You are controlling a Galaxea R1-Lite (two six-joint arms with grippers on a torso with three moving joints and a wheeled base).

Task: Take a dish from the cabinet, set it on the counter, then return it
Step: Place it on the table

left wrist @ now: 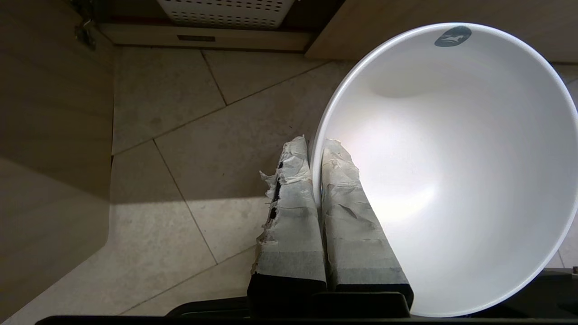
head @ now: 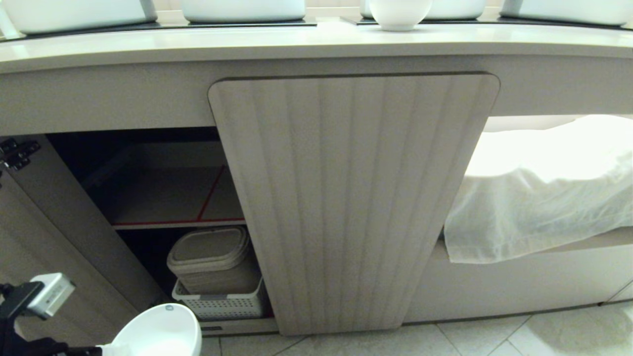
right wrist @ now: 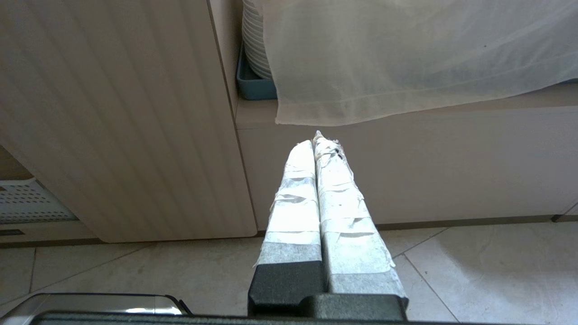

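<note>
Running across the top of the room was one long cream bench [head: 316, 44], with a white bowl [head: 399, 15] and several white basins standing on it. Below, the cabinet [head: 353, 198] had one ribbed door shut and one compartment open, dark inside, its shelf [head: 173, 200] edged in red, a lidded bin [head: 213, 259] in a white perforated basket [head: 222, 302] beneath. A white cloth [head: 539, 188] draped the right-hand opening. Low over pale floor tiles [head: 470, 338], the left pincer [left wrist: 316, 149] was clamped on the dish's [left wrist: 451, 180] rim. The right pincer [right wrist: 315, 141] hung closed, empty.
</note>
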